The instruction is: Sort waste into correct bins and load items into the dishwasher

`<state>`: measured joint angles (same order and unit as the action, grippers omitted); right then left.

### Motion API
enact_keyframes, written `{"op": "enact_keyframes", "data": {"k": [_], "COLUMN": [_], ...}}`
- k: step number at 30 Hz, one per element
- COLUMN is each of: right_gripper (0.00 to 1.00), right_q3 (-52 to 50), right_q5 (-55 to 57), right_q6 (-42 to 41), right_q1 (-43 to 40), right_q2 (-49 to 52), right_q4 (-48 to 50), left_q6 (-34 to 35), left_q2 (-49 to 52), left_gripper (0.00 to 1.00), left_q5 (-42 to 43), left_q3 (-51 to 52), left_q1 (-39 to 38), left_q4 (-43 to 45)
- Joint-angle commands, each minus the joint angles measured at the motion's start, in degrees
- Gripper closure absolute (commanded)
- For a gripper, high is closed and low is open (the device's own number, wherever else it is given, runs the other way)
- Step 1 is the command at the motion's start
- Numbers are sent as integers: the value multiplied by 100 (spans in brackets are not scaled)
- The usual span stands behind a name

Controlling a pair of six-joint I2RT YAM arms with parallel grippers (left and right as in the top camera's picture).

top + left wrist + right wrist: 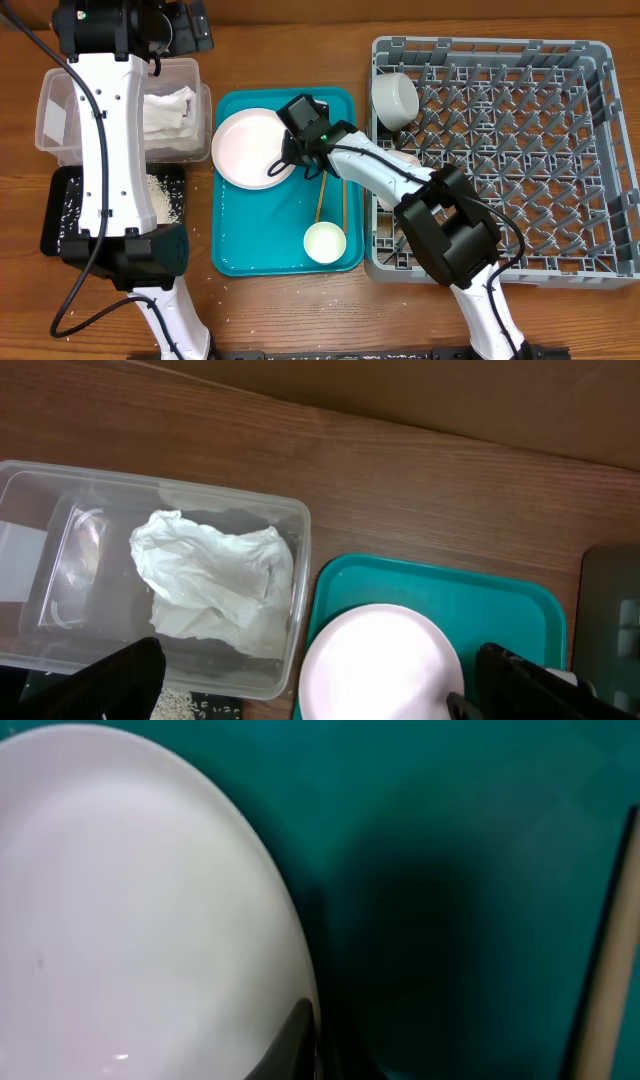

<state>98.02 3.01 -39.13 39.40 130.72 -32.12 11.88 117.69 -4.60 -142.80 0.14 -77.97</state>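
A pale pink plate (248, 147) lies at the back left of the teal serving tray (235, 250). My right gripper (291, 160) is at the plate's right rim; in the right wrist view one finger (295, 1040) lies over the rim of the plate (130, 900). Two chopsticks (321, 196) and a small white cup (325, 242) also lie on the teal tray. The crumpled napkin (215, 585) sits in the clear tub (60, 510). Rice grains (165, 196) lie in the black tray (58, 220). My left gripper (320, 690) is open and empty above the tub's right end.
The grey dish rack (560, 150) fills the right side, with a white bowl (395, 97) at its back left corner. My left arm runs along the table's left, over the tub and black tray. Stray grains lie on the teal tray's front.
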Motion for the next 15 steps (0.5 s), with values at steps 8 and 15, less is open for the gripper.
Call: {"op": "enact_keyframes", "data": {"k": [8, 15], "right_gripper": [96, 96], "right_q3": [1687, 2319], "right_q5": [1224, 4144], "right_q6": [1663, 1709], "right_q1": [-59, -66], "right_q2": [-1078, -2258], "right_q4": [-1775, -3659], "left_q6": [-7, -7], "left_q2": [28, 28], "left_gripper": [0, 0], "left_q5": [-46, -46], "left_q3": [26, 26], "left_q1": [26, 26], "left_q4": [20, 20]}}
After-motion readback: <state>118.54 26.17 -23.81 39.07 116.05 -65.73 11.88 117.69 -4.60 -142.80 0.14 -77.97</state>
